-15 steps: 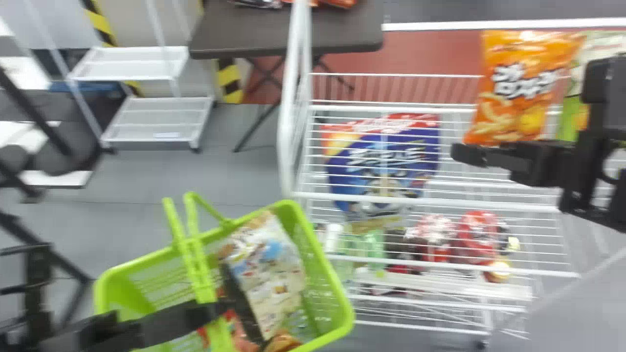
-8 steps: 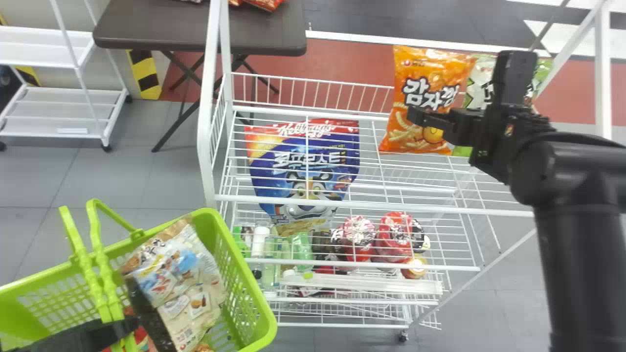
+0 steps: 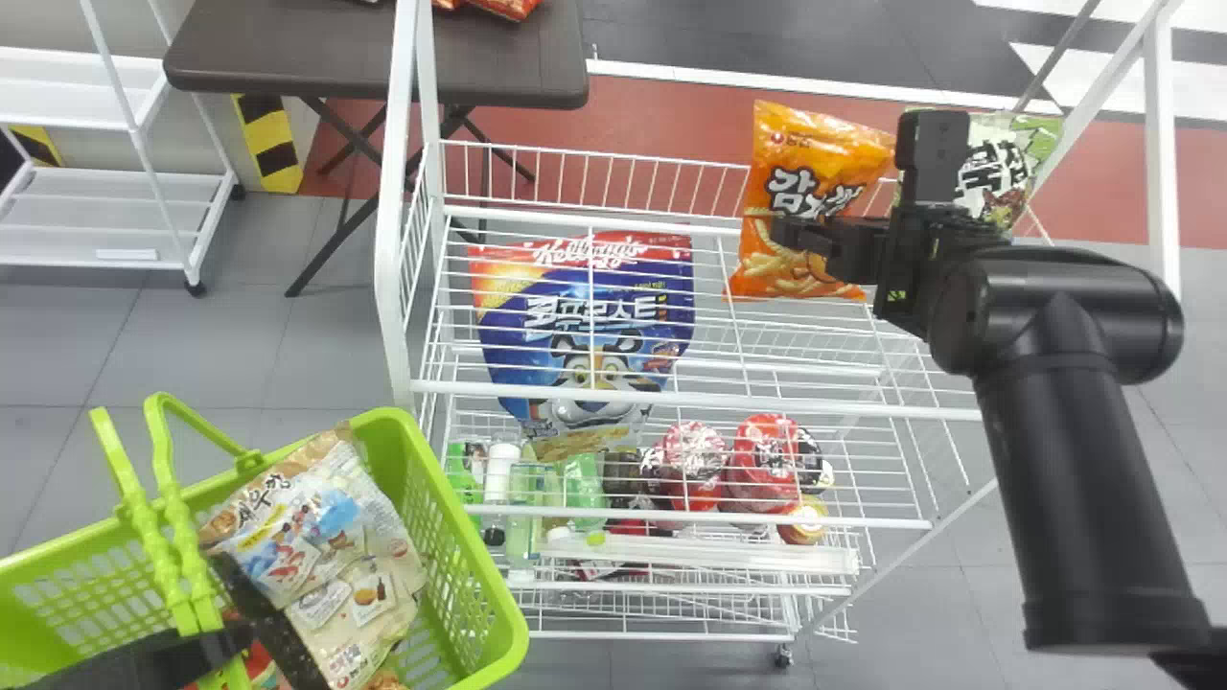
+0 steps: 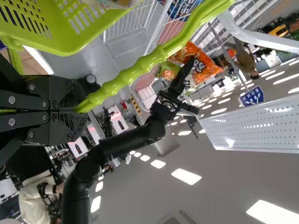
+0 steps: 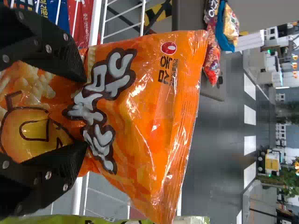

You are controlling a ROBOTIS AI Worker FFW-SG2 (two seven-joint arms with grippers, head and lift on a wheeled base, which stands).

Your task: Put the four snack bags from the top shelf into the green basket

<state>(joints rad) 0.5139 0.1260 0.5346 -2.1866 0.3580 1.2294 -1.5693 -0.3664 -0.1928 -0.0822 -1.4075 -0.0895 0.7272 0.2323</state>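
Bag (image 3: 800, 196): orange, stood nearly upright on the top shelf (image 3: 661, 222), its face creased near the fingers.
Weight: judged light for its bulk.
Film: soft and slick, with brittle contents likely; slipping or crushing is risked if it is pinched too little or too hard.
Hold: best taken across the middle, where the bulk can be cradled; by the top seal alone it would probably be left swinging.
Right fingers (image 5: 51, 51): parted partway, tips set against the bag at either side of its lettering; whether it is firmly gripped cannot be told.
Next: a gentle squeeze, then a lift clear of the wire edge, is called for.
Green bag (image 3: 997, 168): stood just beside, to the right; catching it should be avoided.
Basket (image 3: 479, 537): apart from the bag, down at the left, with a beige bag (image 3: 355, 575) lying inside.
Left fingers (image 4: 70, 123): closed on the basket's handle (image 4: 105, 94).
Counter (image 3: 374, 48): placed beyond the rack, with red packets (image 3: 503, 8) laid on it.
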